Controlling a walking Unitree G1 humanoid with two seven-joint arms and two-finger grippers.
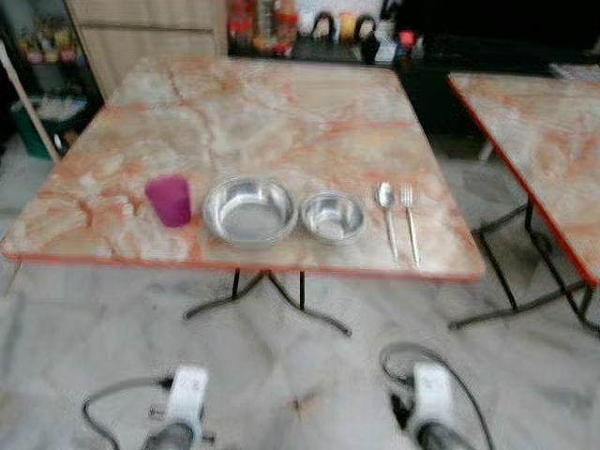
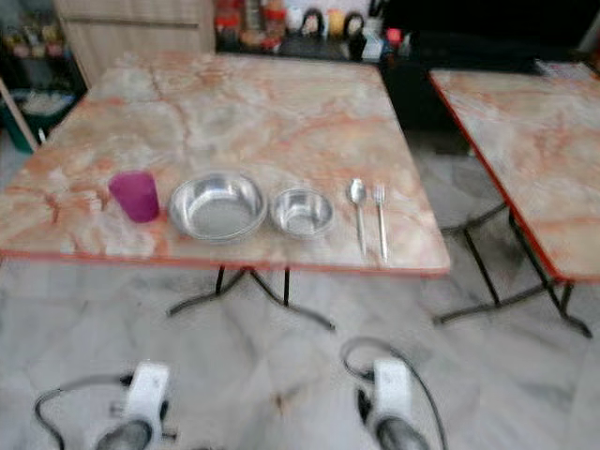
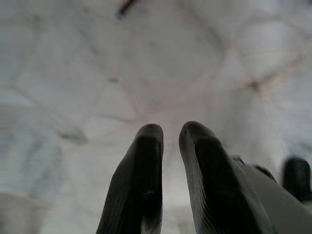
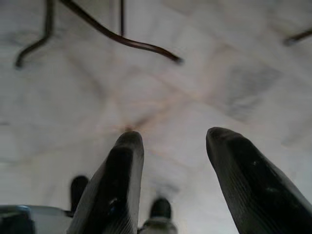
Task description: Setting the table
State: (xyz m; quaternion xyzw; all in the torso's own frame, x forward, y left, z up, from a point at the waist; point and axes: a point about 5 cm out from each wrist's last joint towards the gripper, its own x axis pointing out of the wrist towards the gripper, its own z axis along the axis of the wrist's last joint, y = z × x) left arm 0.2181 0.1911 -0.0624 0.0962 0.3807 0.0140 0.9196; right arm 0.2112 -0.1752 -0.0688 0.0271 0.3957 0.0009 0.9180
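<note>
Along the near edge of a marble-patterned table (image 1: 281,112) stand, from left to right, a purple cup (image 1: 170,200), a large steel bowl (image 1: 249,211), a smaller steel bowl (image 1: 332,217), a spoon (image 1: 386,214) and a fork (image 1: 410,221). Both arms hang low in front of the table, over the floor. My left gripper (image 3: 170,134) has its fingers close together with nothing between them. My right gripper (image 4: 173,141) is open and empty above the tiles.
A second marble table (image 1: 544,122) stands to the right, across a gap of floor. Behind the first table a dark counter (image 1: 309,33) carries bottles and jars. A wooden cabinet (image 1: 141,33) is at the back left. Black table legs (image 4: 117,36) cross the pale tiled floor.
</note>
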